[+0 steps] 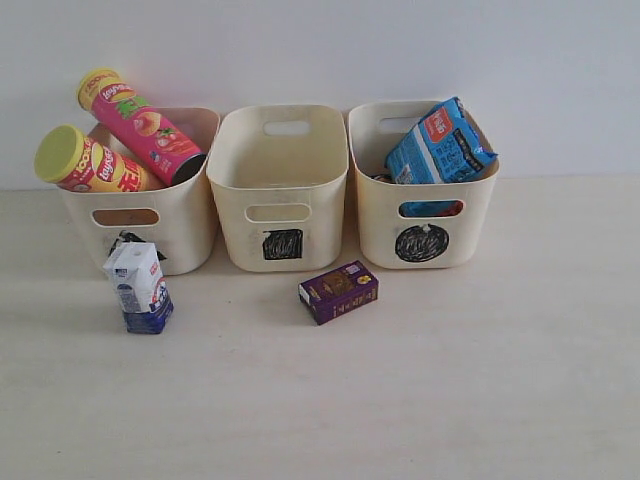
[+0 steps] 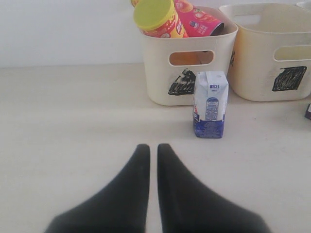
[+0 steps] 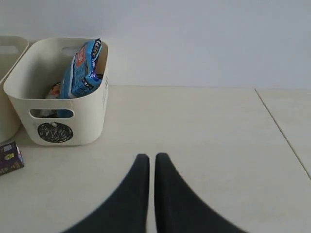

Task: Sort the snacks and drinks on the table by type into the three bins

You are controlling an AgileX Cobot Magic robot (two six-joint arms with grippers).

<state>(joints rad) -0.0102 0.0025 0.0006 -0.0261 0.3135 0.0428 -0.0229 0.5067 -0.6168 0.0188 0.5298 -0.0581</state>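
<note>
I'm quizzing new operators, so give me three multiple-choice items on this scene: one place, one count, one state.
1. The white carton stands: A in the middle bin; B in front of the triangle bin; C behind the right bin.
2. Cartons on the table: A two; B one; C three.
3. The left gripper is: A open; B holding a carton; C shut.
Answers: 1 B, it stands just before that bin. 2 A, the white one and the purple carton. 3 C, jaws together, nothing between.
</note>
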